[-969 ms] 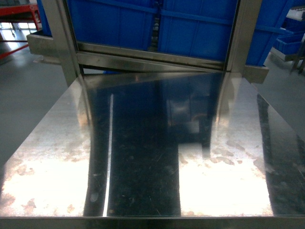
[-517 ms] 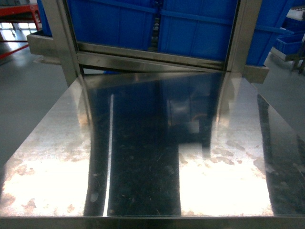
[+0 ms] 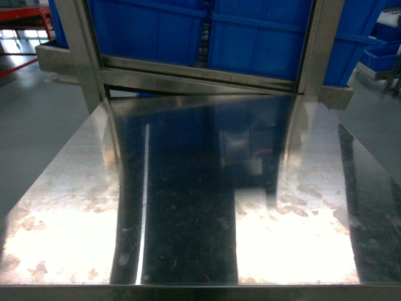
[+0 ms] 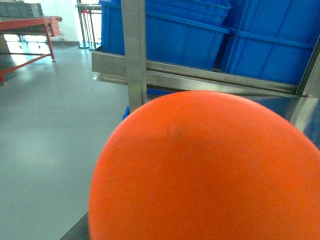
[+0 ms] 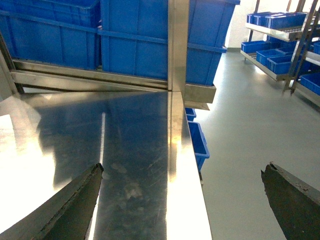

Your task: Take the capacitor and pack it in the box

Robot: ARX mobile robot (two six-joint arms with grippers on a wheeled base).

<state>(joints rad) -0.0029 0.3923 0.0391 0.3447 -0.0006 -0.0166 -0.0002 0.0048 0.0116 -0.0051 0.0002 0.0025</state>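
The box and capacitor showed in no view, so their place could not be told. The right gripper (image 5: 182, 169) hung with fingers spread wide over the steel table's (image 3: 188, 188) right edge, with blue bins (image 3: 263, 31) racked at the far side. An orange dome (image 4: 210, 170) filled the left wrist view, hiding the left gripper, which most likely held it.

This is a warehouse or factory floor. A polished stainless steel worktable (image 3: 200, 188) stands against a steel frame (image 3: 81, 50) that carries big blue plastic bins (image 3: 250, 31). Around it spreads a smooth grey painted floor (image 5: 250, 130). To the right, metal racks (image 5: 280, 45) hold more blue bins (smaller ones sit low beside the table), and a red-framed bench (image 4: 30, 27) stands far left.
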